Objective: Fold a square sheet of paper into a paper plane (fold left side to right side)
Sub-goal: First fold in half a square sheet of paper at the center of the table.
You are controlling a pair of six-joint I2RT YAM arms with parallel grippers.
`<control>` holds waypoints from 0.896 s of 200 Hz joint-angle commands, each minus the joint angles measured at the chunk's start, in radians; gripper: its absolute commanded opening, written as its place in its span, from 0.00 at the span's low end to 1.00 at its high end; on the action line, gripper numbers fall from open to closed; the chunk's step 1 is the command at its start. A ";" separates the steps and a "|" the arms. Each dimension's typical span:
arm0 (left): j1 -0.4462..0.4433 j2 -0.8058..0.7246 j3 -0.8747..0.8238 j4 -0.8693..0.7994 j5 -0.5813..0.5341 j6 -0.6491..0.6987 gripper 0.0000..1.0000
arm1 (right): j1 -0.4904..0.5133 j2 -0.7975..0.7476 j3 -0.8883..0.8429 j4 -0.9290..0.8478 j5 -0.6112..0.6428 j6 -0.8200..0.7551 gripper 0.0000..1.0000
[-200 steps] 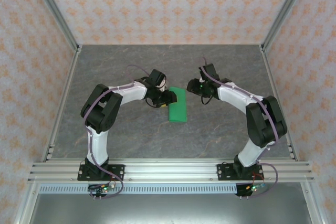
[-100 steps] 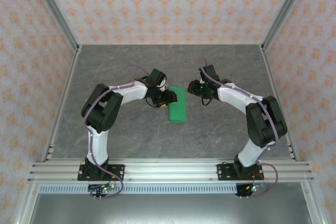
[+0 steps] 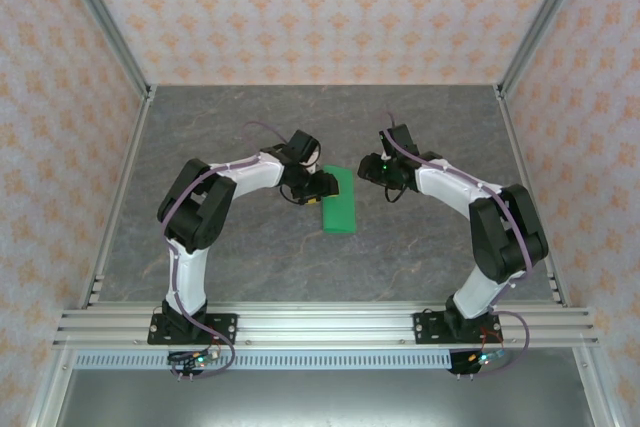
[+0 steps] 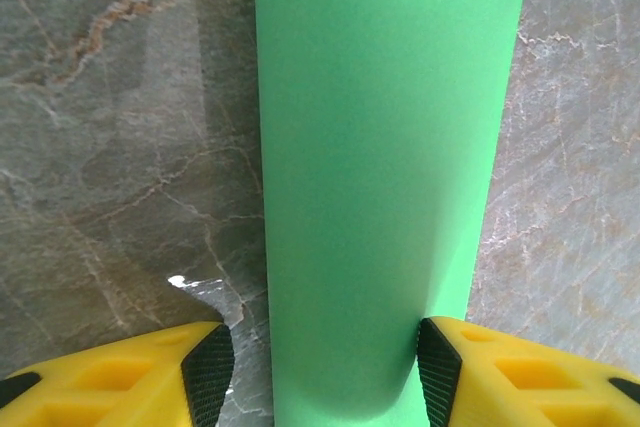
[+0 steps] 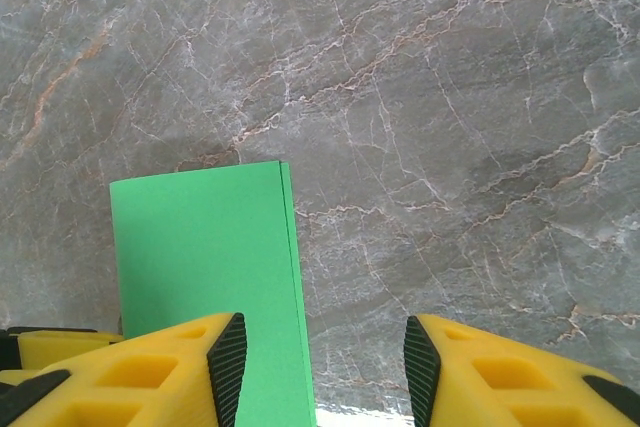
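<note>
Your left gripper (image 3: pixel 323 187) has its jaws part-way apart, closed on nothing that I can make out, and it stands astride the green paper (image 3: pixel 338 202). On the left wrist view, one pad (image 4: pixel 440 375) touches a long edge of the strip, and the other sits just clear of the opposite edge (whether either presses down, I cannot tell).

The paper lies folded over and bulging at the middle of the table (image 3: pixel 250 257). It is already a narrow rectangle, with its long axis running near to far and the far end leaning slightly right.

Your coming move turns on this: the strip runs lengthwise away under the left gripper, and the left arm is the nearer one, over the paper's far half. That arm reaches in from the left, elbow bent and wrist turned down.

Your right gripper (image 3: pixel 365 168) hangs just beside the paper's far right corner, jaws likewise half apart and empty. Its arm curls in from the right.
</note>
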 commanded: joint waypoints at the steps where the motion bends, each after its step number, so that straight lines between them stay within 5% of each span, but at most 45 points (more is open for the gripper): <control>1: -0.030 0.083 -0.003 -0.063 -0.068 0.026 0.57 | 0.001 -0.028 -0.016 -0.013 0.010 -0.013 0.50; 179: -0.039 0.108 0.024 -0.087 -0.075 0.029 0.58 | 0.002 -0.010 -0.021 -0.002 -0.037 -0.004 0.49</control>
